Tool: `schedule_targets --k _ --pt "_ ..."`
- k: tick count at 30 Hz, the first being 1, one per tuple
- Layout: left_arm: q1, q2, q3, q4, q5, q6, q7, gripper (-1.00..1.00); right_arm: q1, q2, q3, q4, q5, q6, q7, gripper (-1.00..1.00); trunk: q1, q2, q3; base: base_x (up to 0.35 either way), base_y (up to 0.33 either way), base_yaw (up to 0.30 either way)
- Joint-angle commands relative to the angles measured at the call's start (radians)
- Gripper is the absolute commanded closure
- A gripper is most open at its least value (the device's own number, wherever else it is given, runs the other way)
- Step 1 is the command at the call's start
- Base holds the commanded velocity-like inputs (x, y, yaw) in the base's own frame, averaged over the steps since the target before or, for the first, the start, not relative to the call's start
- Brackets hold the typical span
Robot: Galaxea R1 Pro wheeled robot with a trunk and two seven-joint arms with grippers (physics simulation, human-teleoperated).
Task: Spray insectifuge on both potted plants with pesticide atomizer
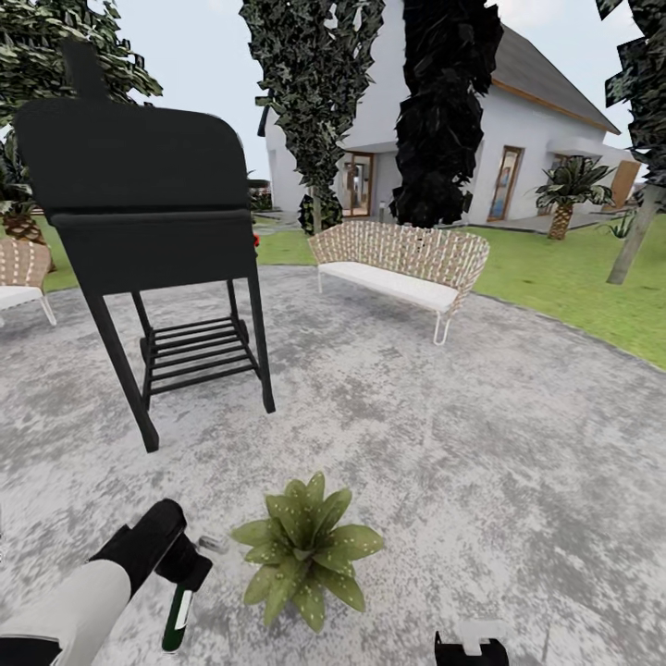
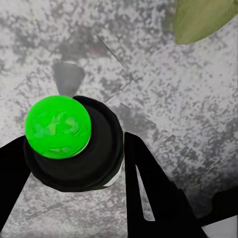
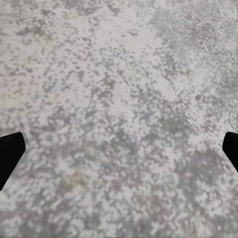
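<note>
One potted plant [image 1: 305, 550] sat low centre; my left fingers [image 2: 148, 198] pinched the pesticide atomizer [image 1: 180, 606] beside it, right fingers [image 3: 10, 151] spread, so I judged the nozzle needed turning toward its leaves.

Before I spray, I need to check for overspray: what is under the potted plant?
Around the potted plant the speckled grey stone patio shows. The leaves cover whatever sits directly beneath them, including any pot. The left gripper holds the pesticide atomizer beside it.

Green atomizer [image 1: 178, 618] held upright – beside rosette plant [image 1: 306, 549]
</note>
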Motion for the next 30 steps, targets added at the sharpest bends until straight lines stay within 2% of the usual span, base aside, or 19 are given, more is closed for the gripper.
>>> schedule_targets --k 1,8,13,16,20,22,27,30 --pt "0.0 -0.001 -0.004 -0.003 -0.011 0.0 -0.01 1.0 -0.001 0.001 -0.008 0.001 0.01 -0.003 -0.004 -1.0 0.0 0.0 -0.001 0.185 0.253 0.0" --pt "-0.001 -0.008 -0.006 -0.006 -0.011 0.0 0.01 1.0 -0.001 0.001 -0.008 0.001 0.011 -0.003 -0.004 -1.0 0.0 0.0 -0.001 0.088 0.057 0.0" --pt "-0.005 0.003 -0.002 -0.035 -0.011 0.006 0.092 1.0 -0.001 0.001 -0.008 0.001 0.011 -0.003 -0.004 -1.0 0.0 0.0 -0.001 0.002 0.001 0.0" --pt "-0.004 0.009 0.0 -0.067 -0.011 0.01 0.105 1.0 -0.001 0.001 -0.008 0.001 0.012 -0.003 -0.004 -1.0 0.0 0.0 -0.001 0.0 0.0 0.0" --pt "-0.003 0.027 0.001 -0.064 -0.006 0.006 0.107 1.0 -0.001 0.001 -0.008 0.001 0.012 -0.004 -0.004 -1.0 0.0 0.0 -0.001 0.0 0.0 0.0" --pt "-0.003 0.021 0.001 -0.062 -0.002 0.004 0.107 1.0 -0.001 0.0 -0.008 0.001 0.012 -0.004 -0.004 -1.0 0.0 0.0 -0.001 0.0 0.0 0.0" --pt "-0.001 -0.015 0.003 -0.06 0.005 0.003 0.106 1.0 -0.001 -0.001 -0.008 0.001 0.012 -0.004 -0.004 -1.0 0.0 0.0 -0.001 0.0 0.0 0.0" --pt "0.031 -0.017 0.003 -0.061 0.004 0.0 0.104 1.0 -0.001 -0.001 -0.008 0.001 0.012 -0.004 -0.004 -1.0 0.0 0.0 -0.001 0.0 0.0 0.0"
